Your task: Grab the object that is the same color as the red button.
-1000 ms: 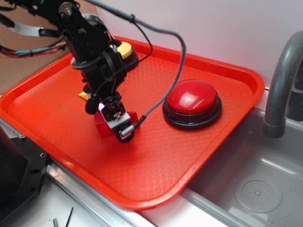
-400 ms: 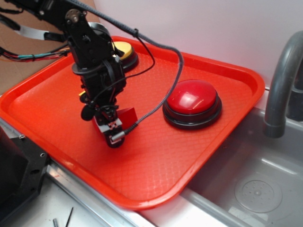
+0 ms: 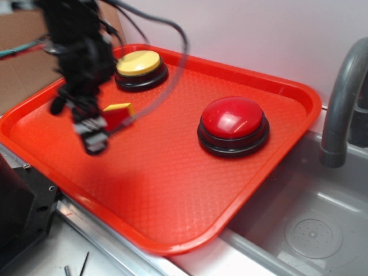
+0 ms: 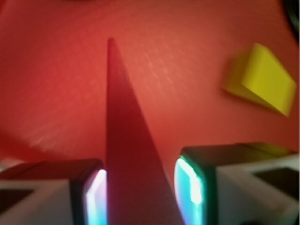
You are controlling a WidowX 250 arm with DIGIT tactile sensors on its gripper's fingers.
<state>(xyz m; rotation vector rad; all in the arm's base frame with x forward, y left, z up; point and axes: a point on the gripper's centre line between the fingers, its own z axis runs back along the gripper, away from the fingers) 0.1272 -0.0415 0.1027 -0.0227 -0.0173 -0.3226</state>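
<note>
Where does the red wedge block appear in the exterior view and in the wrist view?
Exterior: the red wedge block is at left of centre, at the blurred gripper, above the red tray.
Wrist: it fills the lower centre between the two fingers, tip pointing up.
Shared landmark: the yellow wedge block lies close beside it.

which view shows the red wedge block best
The wrist view. The red wedge block fills the middle of the frame, tapering to a thin edge between the gripper fingers, with the yellow wedge block lying apart. The exterior view is motion-blurred; there the red block is visible just right of the gripper.
</note>
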